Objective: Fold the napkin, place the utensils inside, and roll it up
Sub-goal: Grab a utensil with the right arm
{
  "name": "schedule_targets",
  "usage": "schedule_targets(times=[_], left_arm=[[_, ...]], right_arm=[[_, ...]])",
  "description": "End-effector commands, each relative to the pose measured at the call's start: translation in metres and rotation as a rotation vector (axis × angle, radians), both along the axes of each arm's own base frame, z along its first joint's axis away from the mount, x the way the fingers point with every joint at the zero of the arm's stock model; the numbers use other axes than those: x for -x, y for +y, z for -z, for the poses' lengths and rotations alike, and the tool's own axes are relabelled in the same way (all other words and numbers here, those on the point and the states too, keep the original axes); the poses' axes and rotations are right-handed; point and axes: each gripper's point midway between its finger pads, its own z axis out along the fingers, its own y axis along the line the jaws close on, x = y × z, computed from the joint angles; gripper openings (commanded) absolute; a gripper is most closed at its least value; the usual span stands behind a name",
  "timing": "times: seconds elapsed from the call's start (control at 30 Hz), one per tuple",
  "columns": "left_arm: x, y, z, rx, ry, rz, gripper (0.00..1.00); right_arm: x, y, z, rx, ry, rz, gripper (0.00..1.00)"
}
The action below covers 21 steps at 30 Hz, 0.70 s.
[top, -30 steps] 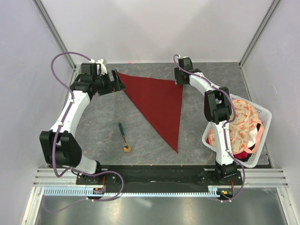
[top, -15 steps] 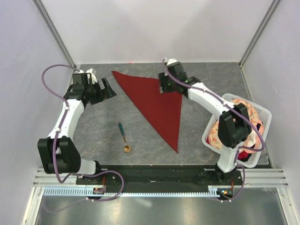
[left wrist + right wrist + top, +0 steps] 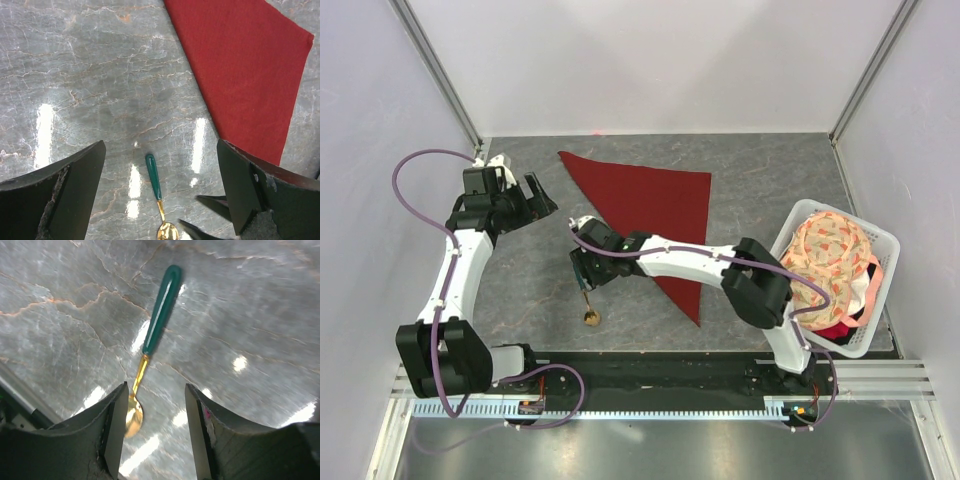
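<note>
While the spoon (image 3: 157, 320) lies flat on the grey marbled table (image 3: 260, 340), near the left edge of the folded burgundy napkin (image 3: 655, 205), the right gripper (image 3: 155, 386) hovers over it with jaws parted either side of the gold neck, grasping nothing.
Light, stiff and probably slippery, the spoon is best pinched across its green handle, low against the tabletop. The left gripper (image 3: 538, 193) stands spread wide and empty beside the soft napkin's far corner.

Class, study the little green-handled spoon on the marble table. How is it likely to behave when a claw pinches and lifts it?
The spoon looks rigid and slim, so probably light and unbending. Its glossy handle may slip in a pinch. Lying flat on the hard table, it could skid or pivot if nudged.
</note>
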Motion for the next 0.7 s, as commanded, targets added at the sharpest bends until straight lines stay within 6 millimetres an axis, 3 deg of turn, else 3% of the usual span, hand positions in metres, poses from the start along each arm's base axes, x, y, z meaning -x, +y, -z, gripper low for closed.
schedule_targets(times=[0.0,0.4,0.67], left_arm=[[-0.004,0.004,-0.018,-0.02,-0.073,-0.019,1.0],[-0.005,-0.002,-0.021,0.019,-0.083,-0.008,1.0],[-0.005,-0.002,-0.022,0.026,-0.088,-0.007,1.0]], right_arm=[[-0.01,0.023,-0.007,-0.02,-0.022,0.038,0.56],[-0.022,0.044,0.032,0.044,-0.029,0.034,0.5],[-0.031,0.026,0.06,0.17,-0.061,0.063,0.39]])
